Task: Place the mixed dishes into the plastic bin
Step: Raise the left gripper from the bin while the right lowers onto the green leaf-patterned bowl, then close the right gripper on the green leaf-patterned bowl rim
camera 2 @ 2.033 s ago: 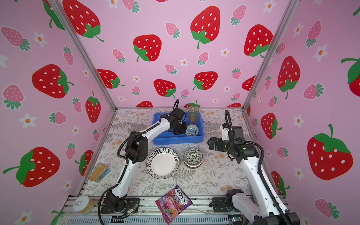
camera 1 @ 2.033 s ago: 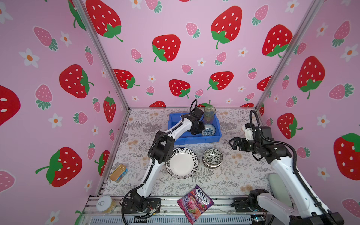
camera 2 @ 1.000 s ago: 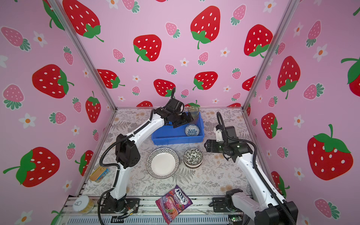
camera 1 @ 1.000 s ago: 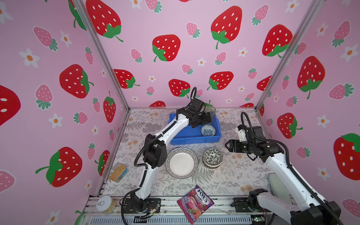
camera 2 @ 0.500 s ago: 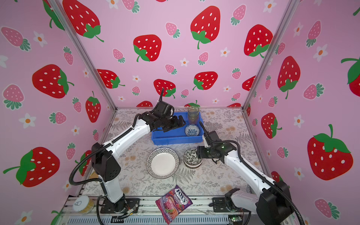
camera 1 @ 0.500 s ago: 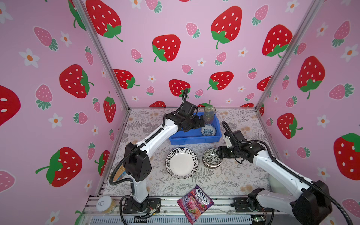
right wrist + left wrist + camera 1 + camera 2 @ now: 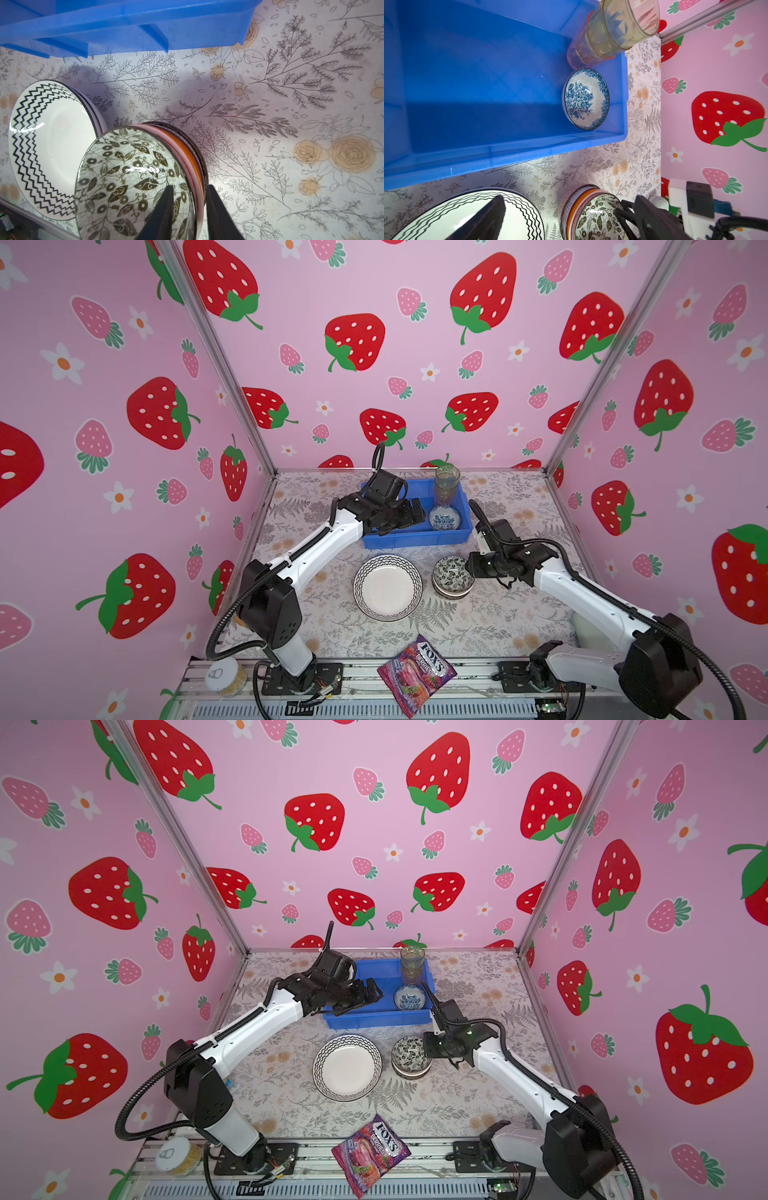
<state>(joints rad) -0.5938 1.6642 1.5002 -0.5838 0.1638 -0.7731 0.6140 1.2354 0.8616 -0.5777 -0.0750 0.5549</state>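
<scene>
We take this to be the grasp step on the bowls. Our right claw straddles the nearest rim of the bowl stack. One finger sits inside the top leaf-patterned bowl, the other outside the pink and orange rims nested beneath it. The jaws stand narrow, but we cannot tell whether they truly pinch the rims.

Beyond the stack from this claw, just beside it, lies the zigzag-rimmed plate. The blue plastic bin stands near, off to the claw's side.

Our left claw hangs wide open and empty over the bin's bare floor. Past its fingertips, at the bin's end, sit a blue floral bowl and stacked tinted glasses.

Next, we judge, the right claw must firm its pinch, lift straight, clear the bin wall and set down on the bare floor.
</scene>
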